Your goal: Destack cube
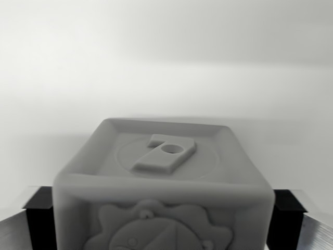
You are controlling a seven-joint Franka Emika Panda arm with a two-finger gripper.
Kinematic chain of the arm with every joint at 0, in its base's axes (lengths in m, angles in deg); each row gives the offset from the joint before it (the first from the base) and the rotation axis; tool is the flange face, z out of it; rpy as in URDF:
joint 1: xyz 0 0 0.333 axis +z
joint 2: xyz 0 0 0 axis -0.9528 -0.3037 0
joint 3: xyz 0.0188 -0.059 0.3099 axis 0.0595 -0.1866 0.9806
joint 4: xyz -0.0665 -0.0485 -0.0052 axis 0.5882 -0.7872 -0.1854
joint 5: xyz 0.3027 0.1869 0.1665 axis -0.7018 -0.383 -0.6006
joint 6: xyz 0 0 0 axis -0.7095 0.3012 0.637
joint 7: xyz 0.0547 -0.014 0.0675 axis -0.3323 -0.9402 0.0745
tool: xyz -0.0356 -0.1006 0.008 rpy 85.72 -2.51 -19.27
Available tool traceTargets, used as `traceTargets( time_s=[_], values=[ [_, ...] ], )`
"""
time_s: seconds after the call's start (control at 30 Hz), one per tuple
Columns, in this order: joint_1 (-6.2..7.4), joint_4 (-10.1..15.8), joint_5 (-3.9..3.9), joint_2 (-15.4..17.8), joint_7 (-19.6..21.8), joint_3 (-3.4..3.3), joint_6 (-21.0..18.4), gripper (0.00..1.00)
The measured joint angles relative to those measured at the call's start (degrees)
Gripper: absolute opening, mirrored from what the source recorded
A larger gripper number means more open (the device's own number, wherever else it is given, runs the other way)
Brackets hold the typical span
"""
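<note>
A grey toy cube (166, 172) fills the lower middle of the wrist view. Its top face carries a raised numeral 7 inside a circle, and its near face shows an embossed round figure, cut off by the frame's bottom edge. My gripper (164, 211) straddles the cube. The left black pad (39, 213) and the right black pad (289, 213) sit flush against the cube's two sides, so the gripper is shut on it. Anything below the cube is hidden.
Behind the cube there is only a plain pale surface (166, 78), fading into a blurred light background. No other objects or edges show.
</note>
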Motion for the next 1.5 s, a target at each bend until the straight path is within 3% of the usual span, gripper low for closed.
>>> traceTargets(
  time_s=[0.87, 1.17, 1.5],
  values=[
    [0.12, 0.2, 0.00, 0.7, 0.0, -0.15, -0.4, 1.00],
    [0.75, 0.9, 0.24, 3.2, 0.2, -0.90, -2.2, 1.00],
    [2.02, 1.9, 1.20, 7.9, 0.9, -2.39, -5.8, 1.00]
  ],
)
